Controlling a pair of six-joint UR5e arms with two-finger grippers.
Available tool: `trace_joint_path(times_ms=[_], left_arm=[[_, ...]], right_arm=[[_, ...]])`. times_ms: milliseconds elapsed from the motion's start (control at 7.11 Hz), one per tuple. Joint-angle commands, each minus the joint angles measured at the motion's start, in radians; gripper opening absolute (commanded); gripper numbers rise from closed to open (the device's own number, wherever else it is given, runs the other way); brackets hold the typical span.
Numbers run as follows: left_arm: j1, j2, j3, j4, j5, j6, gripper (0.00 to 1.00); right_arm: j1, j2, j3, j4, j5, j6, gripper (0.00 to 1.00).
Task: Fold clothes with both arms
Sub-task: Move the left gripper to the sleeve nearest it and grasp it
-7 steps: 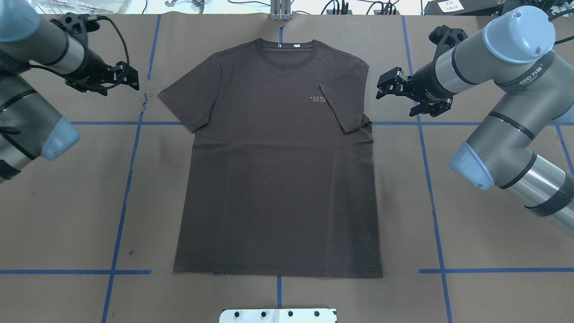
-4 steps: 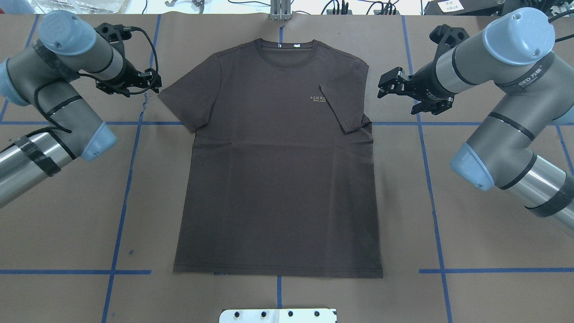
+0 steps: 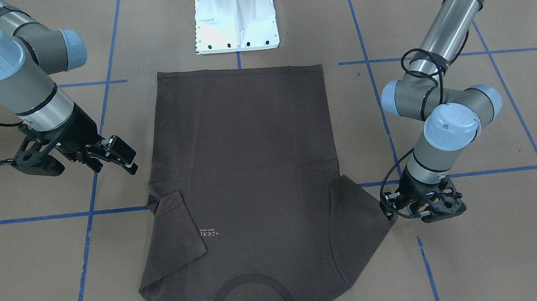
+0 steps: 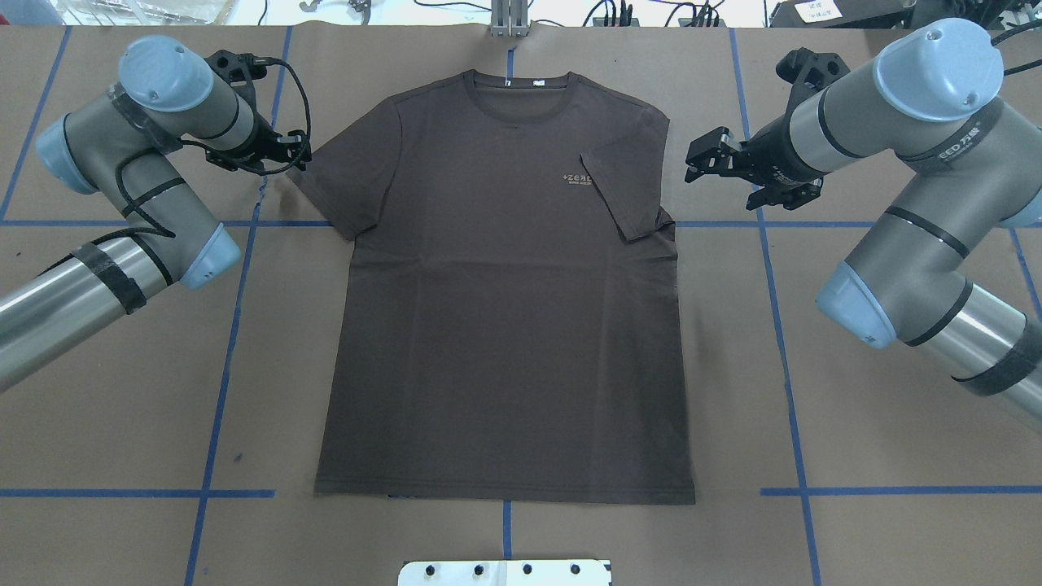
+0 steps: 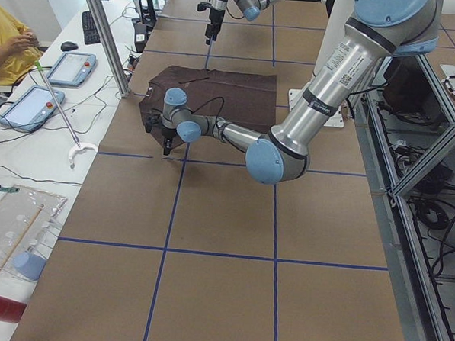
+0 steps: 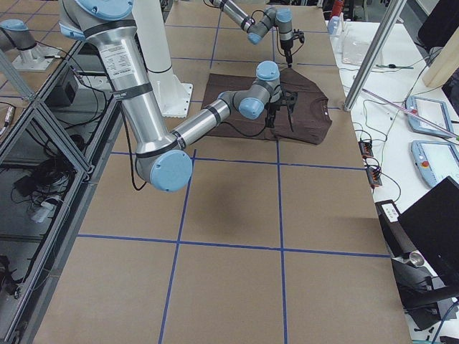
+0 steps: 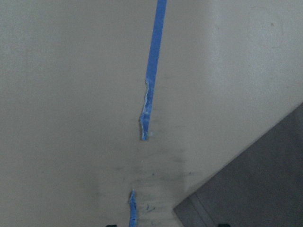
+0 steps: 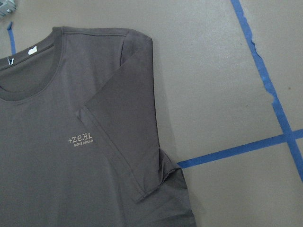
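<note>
The dark brown T-shirt (image 4: 505, 325) lies flat, chest up, collar at the far edge. Its right sleeve (image 4: 627, 187) is folded in over the chest beside the pale lettering (image 8: 80, 140). Its left sleeve (image 4: 342, 175) lies spread out. My left gripper (image 4: 303, 152) is low at that sleeve's outer edge, open and empty; the left wrist view shows the sleeve corner (image 7: 246, 189) just ahead. It also shows in the front view (image 3: 388, 210). My right gripper (image 4: 692, 159) hovers open and empty beside the shirt's right shoulder, apart from the cloth; it also shows in the front view (image 3: 129, 158).
The white base pedestal (image 3: 236, 20) stands at the shirt's hem side. Blue tape lines (image 4: 228, 325) cross the brown table cover. A metal post (image 4: 509, 20) stands beyond the collar. An operator (image 5: 9, 37) sits off the far table edge near tablets.
My left arm has swung in from the left, bringing its gripper to the edge of the shirt's left sleeve. My right gripper has barely moved.
</note>
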Motion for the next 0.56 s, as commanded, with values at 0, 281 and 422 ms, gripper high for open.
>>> trace_joint_path(times_ms=[0, 281, 422], left_arm=[[0.005, -0.011, 0.013, -0.01, 0.001, 0.0, 0.65], [0.013, -0.015, 0.016, -0.01, 0.001, 0.0, 0.57], [0.014, -0.02, 0.024, -0.01, 0.001, 0.0, 0.55]], right_arm=[[0.0, -0.002, -0.005, -0.001, 0.0, -0.019, 1.0], [0.0, -0.002, -0.005, -0.001, 0.0, -0.019, 1.0], [0.0, -0.003, -0.004, -0.001, 0.0, -0.019, 1.0]])
